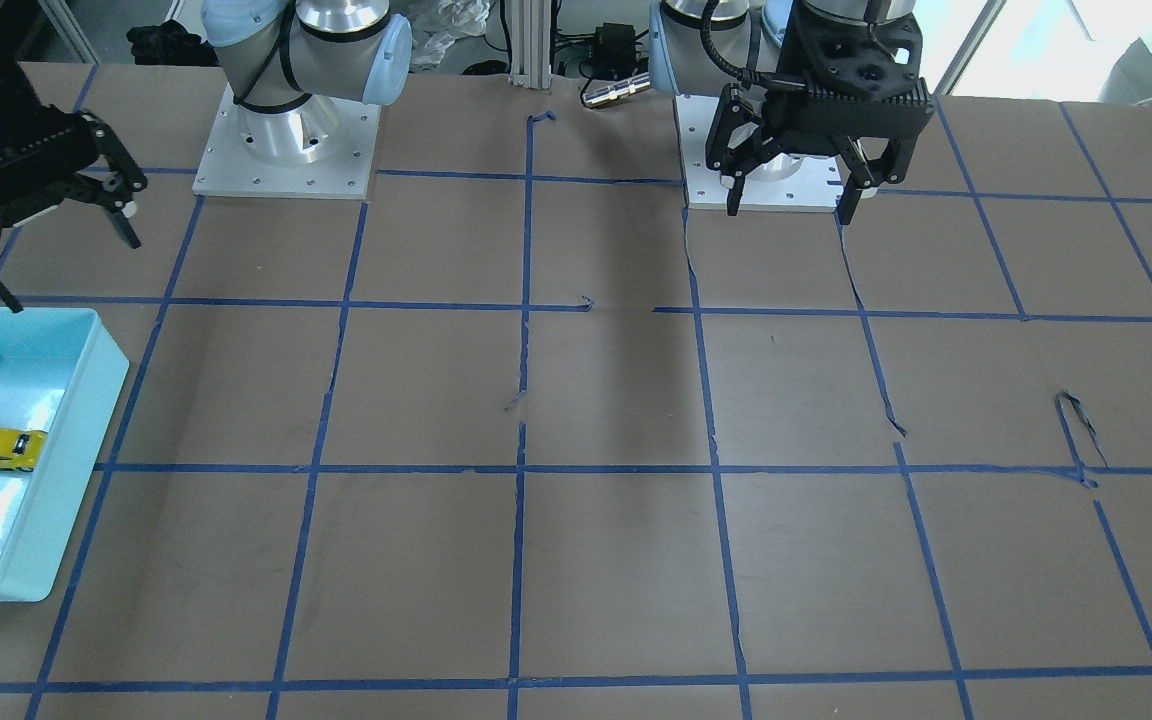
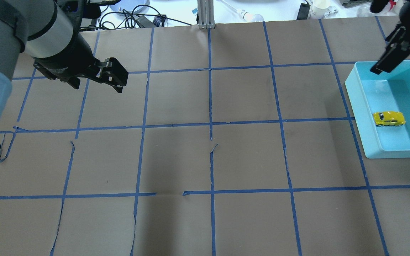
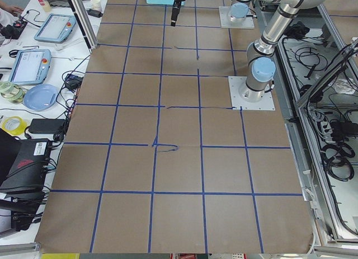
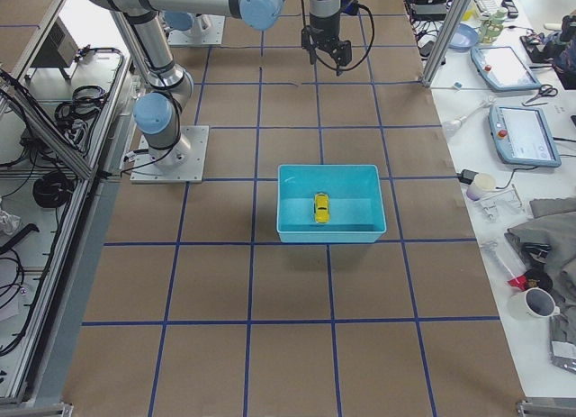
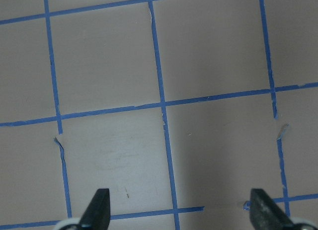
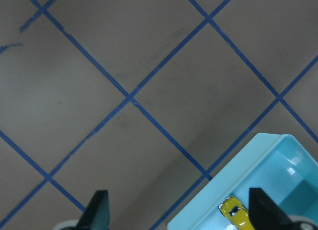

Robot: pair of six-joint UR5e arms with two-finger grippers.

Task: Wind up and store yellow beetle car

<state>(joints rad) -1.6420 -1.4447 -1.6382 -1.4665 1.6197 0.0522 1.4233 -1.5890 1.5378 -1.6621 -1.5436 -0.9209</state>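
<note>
**Yellow car lies in the bin, both hands empty**

The yellow beetle car (image 2: 389, 118) rests on the floor of a turquoise bin (image 2: 356, 106) at the robot's right end of the surface (image 2: 208, 160), roughly midway along the bin and clear of its walls. Its long axis runs side to side in the overhead view, one end toward the middle of the surface and the other toward the outer edge. A dark window shows near the inner end, but nose and tail cannot be told apart. The body is small, glossy, rounded and bright yellow, and it appears to sit on its wheels.

The right hand (image 1: 71, 268) hangs raised near the bin with its fingers spread wide. It grips nothing and is well apart from the car; its wrist view catches one bin corner and the car between the fingertips.

The left hand (image 1: 791, 205) hovers over the brown paper and blue tape grid (image 2: 210, 124) on the robot's left side, fingers likewise wide apart and empty.
</note>
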